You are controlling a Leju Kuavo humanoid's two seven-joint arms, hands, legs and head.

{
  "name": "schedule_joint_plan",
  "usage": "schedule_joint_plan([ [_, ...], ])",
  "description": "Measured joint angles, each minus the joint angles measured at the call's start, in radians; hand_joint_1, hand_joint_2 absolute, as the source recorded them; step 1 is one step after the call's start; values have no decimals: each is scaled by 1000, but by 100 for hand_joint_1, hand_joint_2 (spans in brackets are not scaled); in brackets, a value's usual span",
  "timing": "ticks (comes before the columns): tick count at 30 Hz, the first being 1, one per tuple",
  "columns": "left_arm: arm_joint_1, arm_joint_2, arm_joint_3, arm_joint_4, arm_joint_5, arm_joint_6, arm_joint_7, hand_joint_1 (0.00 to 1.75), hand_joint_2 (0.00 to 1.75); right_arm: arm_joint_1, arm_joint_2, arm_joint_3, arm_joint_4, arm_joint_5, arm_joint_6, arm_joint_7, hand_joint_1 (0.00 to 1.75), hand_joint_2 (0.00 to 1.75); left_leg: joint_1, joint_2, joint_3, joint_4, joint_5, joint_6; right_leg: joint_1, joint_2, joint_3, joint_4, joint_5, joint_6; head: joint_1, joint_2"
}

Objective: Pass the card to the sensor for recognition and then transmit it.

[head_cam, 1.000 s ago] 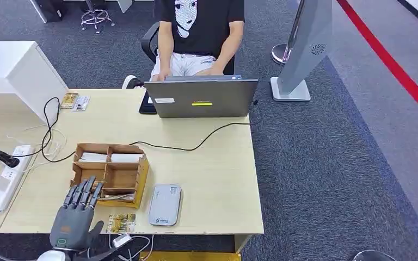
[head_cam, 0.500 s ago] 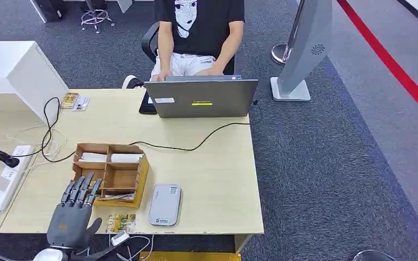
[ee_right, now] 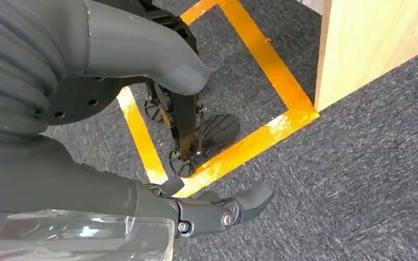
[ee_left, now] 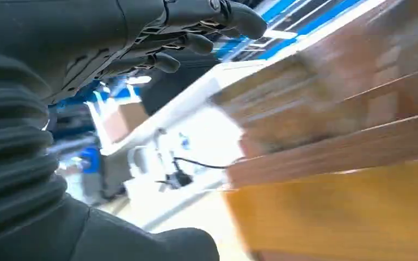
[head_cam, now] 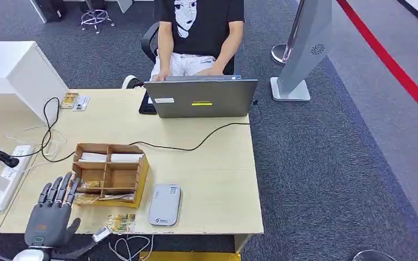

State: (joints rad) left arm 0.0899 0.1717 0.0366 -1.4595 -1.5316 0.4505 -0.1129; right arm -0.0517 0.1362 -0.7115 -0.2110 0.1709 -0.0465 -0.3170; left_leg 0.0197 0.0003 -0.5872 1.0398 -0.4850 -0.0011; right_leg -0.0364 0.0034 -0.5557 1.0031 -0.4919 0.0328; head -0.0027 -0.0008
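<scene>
So right now my left hand (head_cam: 51, 215) is hovering at the near left corner of the desk (head_cam: 217, 179), fingers spread and holding nothing, fingertips just beside the left wall of the box (head_cam: 109, 175). The right hand (ee_right: 217, 212) hangs down by the carpet, loosely apart and empty too as far as I can tell. Main worry: the hand is so close to the box that a sloppy reach could shove it or tip it rather than get into a compartment, and the left wrist view is too blurred to help me line anything up. Cards look thin and flat, so I'd guess pinching just one will be fiddly, and I could drag out two or drop it short of the sensor (head_cam: 165, 204), which sits just right of the box. There's also a loose card (head_cam: 121, 222) near the front edge that could get knocked off. Count: one box with six compartments, cards in at least three (can't count them), one sensor, one laptop (head_cam: 201, 98), one person (head_cam: 198, 32) behind it, one power strip (head_cam: 5, 176).
</scene>
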Motion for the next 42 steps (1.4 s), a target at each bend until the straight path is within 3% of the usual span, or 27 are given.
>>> schedule_joint_plan([
  [10, -22, 75, 11, 41, 0, -2, 40, 0, 175, -1, 0, -9, -1, 18, 9, -1, 0, 175, 0, 0, 0, 0, 0, 0, 0, 0, 0, 0, 0, 0, 0, 0],
  [13, -32, 86, 18, 52, 0, -1, 34, 0, 175, -2, 0, -11, -1, 28, 12, -1, 0, 175, 0, 0, 0, 0, 0, 0, 0, 0, 0, 0, 0, 0, 1, 0],
  [18, -46, 98, 10, 70, 0, 2, 81, 0, 175, -3, 0, -13, -1, 42, 12, -2, 0, 175, 0, 0, 0, 0, 0, 0, 0, 0, 0, 0, 0, 0, 0, 0],
  [25, -103, 111, -108, 92, 0, -7, 154, 0, 175, -8, 0, -24, -1, 68, 14, -2, 0, 175, 0, -1, 0, 0, 0, 0, 0, 0, 0, 0, 0, 0, 0, 0],
  [32, -174, 106, -182, 114, 0, -15, 156, 0, 175, -11, 0, -31, -1, 80, 18, -1, 0, 175, 0, 0, 0, 0, 0, 0, 0, 0, 0, 0, 1, -1, 0, 0],
  [42, -203, 95, -238, 133, 0, -21, 174, 0, 175, -12, 0, -37, -1, 87, 24, -2, 0, 175, 0, 0, 0, 0, 0, 0, 0, 0, 0, 0, 1, -1, 1, 0],
])
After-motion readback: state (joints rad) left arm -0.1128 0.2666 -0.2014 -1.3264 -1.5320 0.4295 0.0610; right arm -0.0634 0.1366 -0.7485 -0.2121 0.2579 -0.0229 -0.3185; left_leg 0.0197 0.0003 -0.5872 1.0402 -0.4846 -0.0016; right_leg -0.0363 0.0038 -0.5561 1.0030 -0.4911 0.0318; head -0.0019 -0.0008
